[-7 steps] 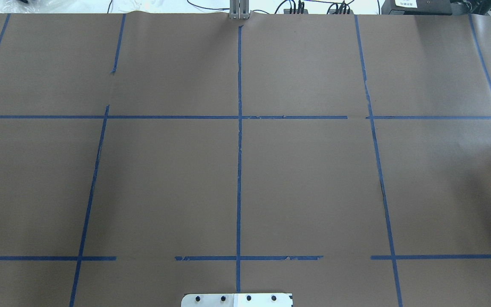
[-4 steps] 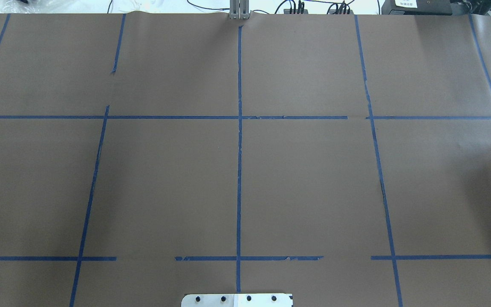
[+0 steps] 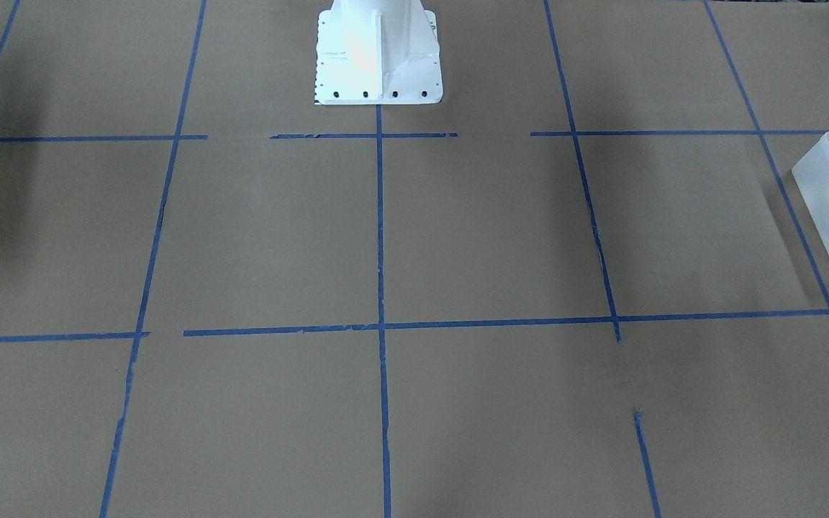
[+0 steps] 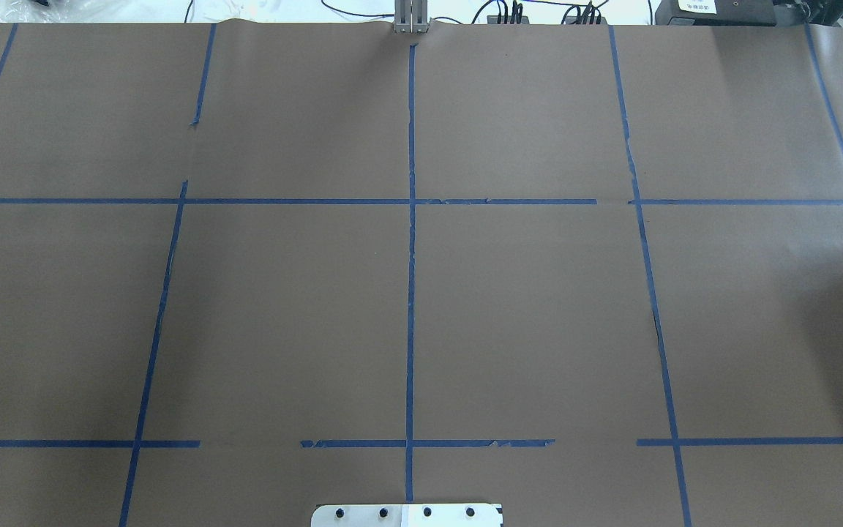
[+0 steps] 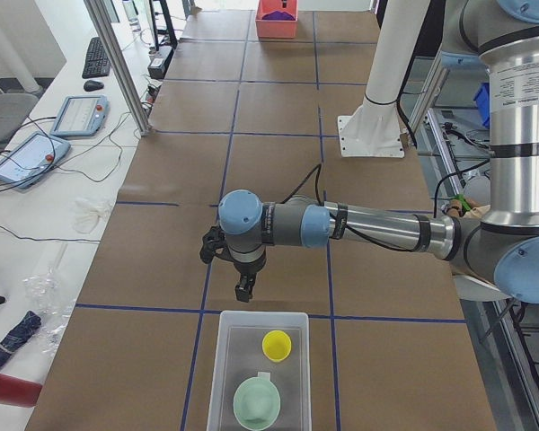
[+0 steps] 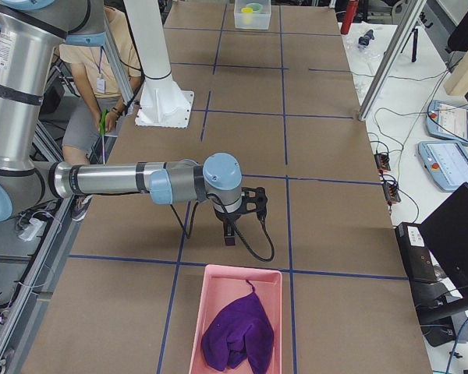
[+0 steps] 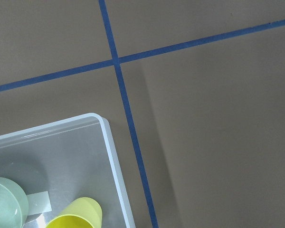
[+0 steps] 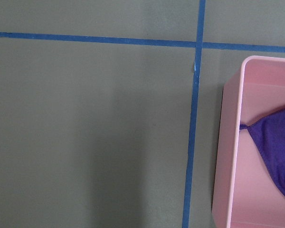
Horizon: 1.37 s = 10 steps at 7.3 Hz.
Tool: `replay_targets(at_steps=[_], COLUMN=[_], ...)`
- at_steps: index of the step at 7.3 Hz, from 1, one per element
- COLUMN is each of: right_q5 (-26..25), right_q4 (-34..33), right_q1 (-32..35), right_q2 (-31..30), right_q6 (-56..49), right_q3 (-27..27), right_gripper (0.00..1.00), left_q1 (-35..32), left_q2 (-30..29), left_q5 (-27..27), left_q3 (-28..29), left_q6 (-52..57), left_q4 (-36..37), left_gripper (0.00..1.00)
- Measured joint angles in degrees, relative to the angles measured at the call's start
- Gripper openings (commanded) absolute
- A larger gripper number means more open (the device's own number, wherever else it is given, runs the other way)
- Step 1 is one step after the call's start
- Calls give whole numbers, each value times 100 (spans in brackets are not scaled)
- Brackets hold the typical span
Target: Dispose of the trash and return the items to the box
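Fingers of the left gripper (image 5: 243, 289) and right gripper (image 6: 230, 236) showed only in the side views, so their spread could not be told. Over the last second nothing had changed on the table (image 4: 538, 329) seen from overhead. The yellow cup (image 5: 276, 344) already sat in the box (image 5: 217, 359), bottom centre of the frame, so the task was probably done. Each arm reached out level with its gripper pointing down, the right just short of the pink bin (image 6: 199, 319).

Bare tabletop (image 4: 524, 307) is stretching wide between the box (image 5: 242, 346) and the pink bin (image 6: 218, 296). The white pedestal (image 3: 378, 57) is blocking the robot's edge mid-table.
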Motion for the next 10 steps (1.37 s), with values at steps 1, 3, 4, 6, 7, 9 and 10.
replay_targets(at_steps=[1, 3, 4, 6, 7, 9, 10], right_q5=[-32, -40, -43, -64, -119, -218, -227], right_q4=[4, 5, 5, 11, 9, -16, -16], right_q1=[1, 1, 1, 1, 1, -2, -1], right_q2=[9, 18, 22, 43, 89, 211, 276], right_q6=[9, 19, 19, 3, -24, -78, -84], right_q3=[-2, -8, -13, -29, -41, -99, -160], right_gripper=[100, 100, 100, 100, 100, 100, 100], left_q1=[-9, -294, -575, -907, -951, -975, -977], left_q2=[-10, -22, 49, 229, 263, 326, 346], left_q5=[0, 22, 37, 78, 85, 86, 88], left_q3=[143, 180, 106, -34, -57, -66, -65], left_q6=[-9, -12, -9, -6, -5, -5, -5], left_q4=[0, -16, -23, -36, -37, -33, -32], left_gripper=[100, 100, 100, 100, 100, 100, 100])
